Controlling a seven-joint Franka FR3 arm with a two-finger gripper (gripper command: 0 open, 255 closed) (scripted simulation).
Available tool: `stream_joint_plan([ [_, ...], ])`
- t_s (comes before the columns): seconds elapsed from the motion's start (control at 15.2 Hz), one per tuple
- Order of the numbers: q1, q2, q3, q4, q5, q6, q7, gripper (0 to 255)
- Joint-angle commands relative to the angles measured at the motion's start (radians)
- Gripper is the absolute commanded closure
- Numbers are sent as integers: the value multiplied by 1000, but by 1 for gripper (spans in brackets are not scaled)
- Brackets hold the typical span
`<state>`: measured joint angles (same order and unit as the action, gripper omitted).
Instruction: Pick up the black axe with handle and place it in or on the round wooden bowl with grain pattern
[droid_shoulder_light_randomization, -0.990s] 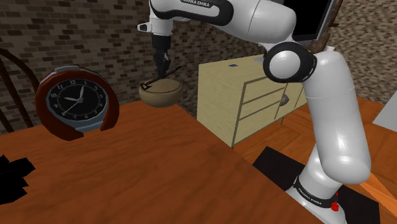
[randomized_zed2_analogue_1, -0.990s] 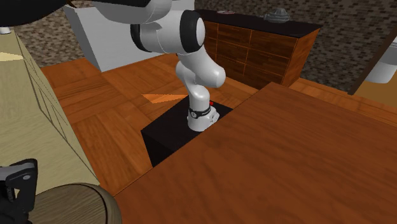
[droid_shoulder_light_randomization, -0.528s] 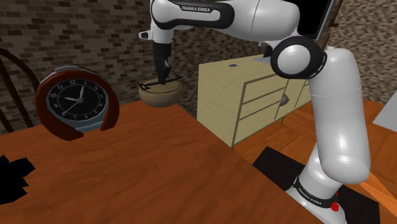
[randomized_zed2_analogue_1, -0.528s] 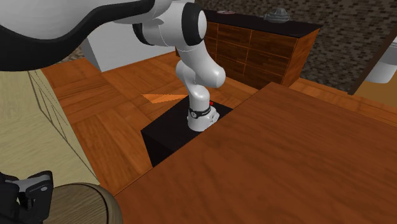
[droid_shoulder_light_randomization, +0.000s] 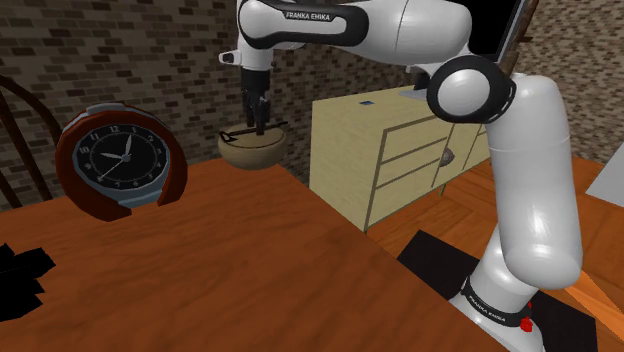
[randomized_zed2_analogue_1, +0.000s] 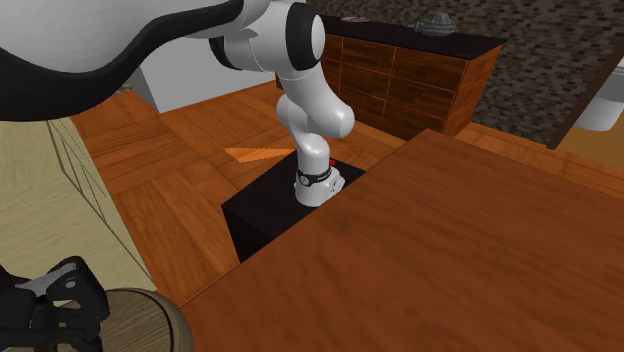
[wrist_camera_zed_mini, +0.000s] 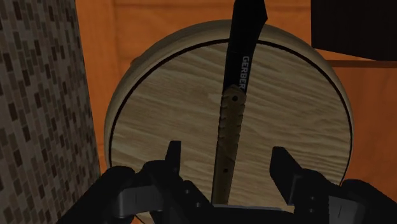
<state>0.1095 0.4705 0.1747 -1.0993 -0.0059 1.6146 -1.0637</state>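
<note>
Axe (wrist_camera_zed_mini: 242, 63) reads GERBER (across bowl (wrist_camera_zed_mini: 159, 127)).

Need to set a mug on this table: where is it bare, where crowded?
Bare: the wide stretch of table in front of the clock, between the black thing at the shoulder view's left edge and the cabinet side. Crowded: the far end, where the bowl carries the axe under the open fingers.

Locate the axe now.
Shoulder view's upper middle: the axe lies across the bowl, right of the clock, directly under the open hand.
</note>
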Motion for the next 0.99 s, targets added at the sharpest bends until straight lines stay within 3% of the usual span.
stream_joint_plan([
  [0.0, 0, 2, 0, -4, 0, 0, 0, 0],
  [0.2, 1, 10, 0, 11, -1, -7, 0, 0],
  [0.46, 18, 97, -3, 285, -14, -194, 4, 0],
  [0.92, 18, 97, -3, 286, -14, -195, 4, 0],
])
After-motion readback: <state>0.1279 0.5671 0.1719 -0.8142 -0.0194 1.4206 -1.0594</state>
